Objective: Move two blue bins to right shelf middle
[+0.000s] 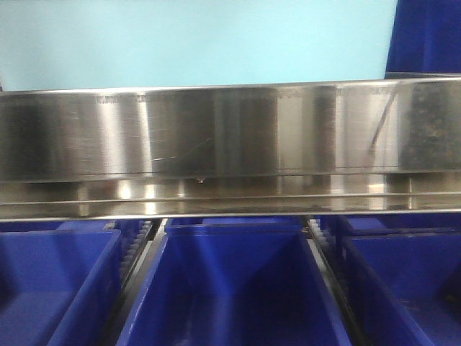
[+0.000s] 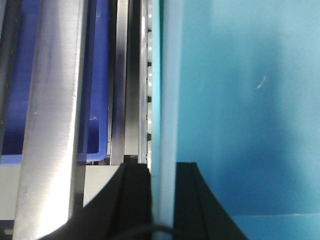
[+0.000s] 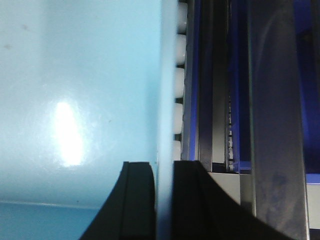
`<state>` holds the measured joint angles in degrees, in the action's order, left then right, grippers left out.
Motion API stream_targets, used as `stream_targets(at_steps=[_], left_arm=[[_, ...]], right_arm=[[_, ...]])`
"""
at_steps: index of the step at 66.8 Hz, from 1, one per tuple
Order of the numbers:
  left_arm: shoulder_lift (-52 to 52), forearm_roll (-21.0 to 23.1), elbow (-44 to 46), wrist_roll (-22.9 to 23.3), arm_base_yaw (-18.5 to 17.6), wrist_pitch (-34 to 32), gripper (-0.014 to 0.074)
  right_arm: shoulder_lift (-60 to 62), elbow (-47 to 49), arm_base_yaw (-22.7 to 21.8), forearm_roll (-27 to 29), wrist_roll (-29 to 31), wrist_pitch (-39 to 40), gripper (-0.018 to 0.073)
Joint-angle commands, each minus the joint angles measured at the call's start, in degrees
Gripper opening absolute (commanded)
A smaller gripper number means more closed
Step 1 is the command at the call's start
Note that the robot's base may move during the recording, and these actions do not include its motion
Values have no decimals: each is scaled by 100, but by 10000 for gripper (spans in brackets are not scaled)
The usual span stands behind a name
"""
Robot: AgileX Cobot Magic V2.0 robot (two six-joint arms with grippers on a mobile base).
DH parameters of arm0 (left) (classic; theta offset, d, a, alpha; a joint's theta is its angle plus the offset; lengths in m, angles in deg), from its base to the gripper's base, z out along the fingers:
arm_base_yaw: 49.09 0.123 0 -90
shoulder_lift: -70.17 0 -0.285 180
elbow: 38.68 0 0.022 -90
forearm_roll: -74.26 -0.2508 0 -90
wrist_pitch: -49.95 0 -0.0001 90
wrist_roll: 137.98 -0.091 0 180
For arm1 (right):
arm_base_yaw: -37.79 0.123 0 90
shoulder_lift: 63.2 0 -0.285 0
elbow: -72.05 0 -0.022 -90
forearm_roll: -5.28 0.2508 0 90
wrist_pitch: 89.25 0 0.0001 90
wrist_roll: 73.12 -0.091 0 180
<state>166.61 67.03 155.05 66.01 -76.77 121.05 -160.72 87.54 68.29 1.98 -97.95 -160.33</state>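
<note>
Shelf rail [image 1: 230, 130] fills front view; bin [image 1: 194, 43] just above it.
L gripper [image 2: 162, 172] & R gripper [image 3: 164, 170] each clamp a bin wall. Bin at shelf, not released; 2nd bin unseen.

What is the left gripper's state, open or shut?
Shut on the pale blue bin: the left gripper's black fingers pinch its wall from both sides.

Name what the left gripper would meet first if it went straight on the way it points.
The left gripper is clamped on the pale blue bin, so it would just slide along its wall. Its outer finger would probably hit the shelf rollers first; depth is unclear.
</note>
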Motion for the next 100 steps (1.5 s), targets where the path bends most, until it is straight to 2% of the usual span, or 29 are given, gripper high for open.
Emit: stream_targets(at_steps=[1,30,47,81,100], left_arm=[[-61,148,4,20,1,-114,-111],[-373,148,15,20,1,-114,-111],[-555,148,51,20,1,-186,-111],[-555,148,1031,-200,1,-796,-111],[-555,148,1360,-439,1,-1365,-111]], right_arm=[[32,-20,-3,111,48,112,-167],[224,-8,-3,111,38,112,-167],[360,303,-3,-122,38,112,-167],[364,1023,-3,-601,48,112,-167],[364,1607,-3,-752,238,592,-167]])
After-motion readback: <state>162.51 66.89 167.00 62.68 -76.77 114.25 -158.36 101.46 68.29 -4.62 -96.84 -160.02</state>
